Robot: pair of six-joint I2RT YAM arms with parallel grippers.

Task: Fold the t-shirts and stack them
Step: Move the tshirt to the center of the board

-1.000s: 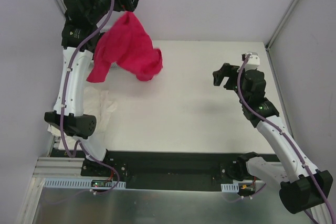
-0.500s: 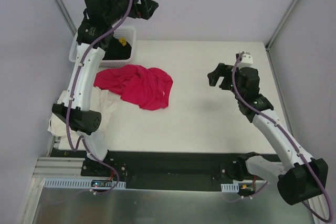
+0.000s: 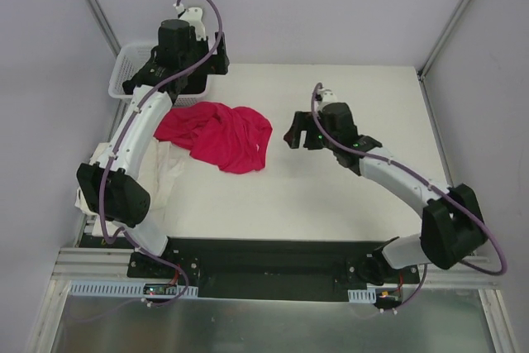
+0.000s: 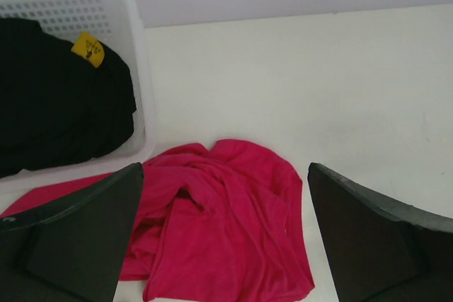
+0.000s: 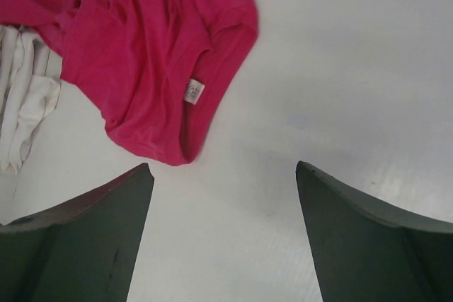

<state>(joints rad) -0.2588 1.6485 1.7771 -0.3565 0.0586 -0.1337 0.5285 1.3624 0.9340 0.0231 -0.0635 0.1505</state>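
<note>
While the white worktop (image 3: 347, 196) carries both garments, the magenta t-shirt (image 3: 223, 134) lies crumpled on its far left part, touching the cream t-shirt (image 3: 161, 173) bunched at the left edge. Behind them stands a white lattice basket (image 4: 141, 68) holding dark cloth (image 4: 56, 104). The left pincer (image 4: 224, 167) hangs over the magenta shirt, spread wide and empty. The right pincer (image 5: 223, 166), just beside the shirt's right edge, gapes empty too. A small white label (image 5: 194, 91) shows on the magenta cloth.

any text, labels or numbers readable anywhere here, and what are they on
No text here can be read.
Yellow tag on the black cloth in the white basket: dark marks, too blurred to read.
White label on the magenta t-shirt: print too small to read.
</note>
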